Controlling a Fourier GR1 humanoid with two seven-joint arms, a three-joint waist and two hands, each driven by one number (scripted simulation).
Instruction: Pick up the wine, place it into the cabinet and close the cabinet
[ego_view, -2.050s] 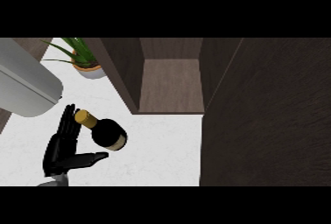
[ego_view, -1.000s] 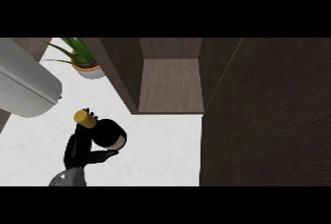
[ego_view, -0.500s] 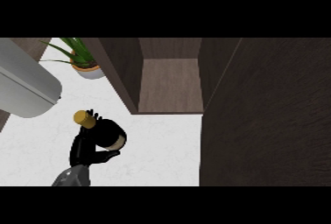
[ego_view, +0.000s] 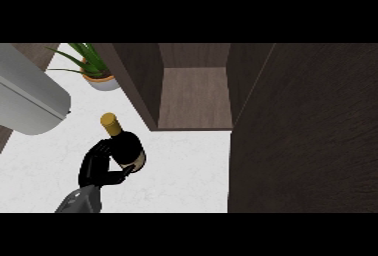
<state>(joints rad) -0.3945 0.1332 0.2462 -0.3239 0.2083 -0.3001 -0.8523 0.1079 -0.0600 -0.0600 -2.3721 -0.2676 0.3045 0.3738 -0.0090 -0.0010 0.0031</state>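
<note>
Fingers (ego_view: 118, 175) of the left hand (ego_view: 100, 167) are curled against the lower body of the wine (ego_view: 125, 145), not yet firmly grasping it; the dark bottle leans with its gold-capped neck pointing up and away from the robot, over the white table (ego_view: 177, 170), just left of the open cabinet (ego_view: 193, 95). The right hand does not show. Judging from this, the step in hand is getting a firm grasp of the bottle; carrying it to the cabinet would then go best by bringing the bottle closer to upright, swinging it right past the cabinet's near side wall, and setting it well inside on the wooden shelf (ego_view: 196, 102), so that the large dark door (ego_view: 303, 130) at the right can swing shut without meeting it. A pale band near the bottle's base may be a label, but no writing or brand can be read. A potted plant (ego_view: 92, 67) stands at the back left, beside a grey rounded appliance (ego_view: 29, 100).
</note>
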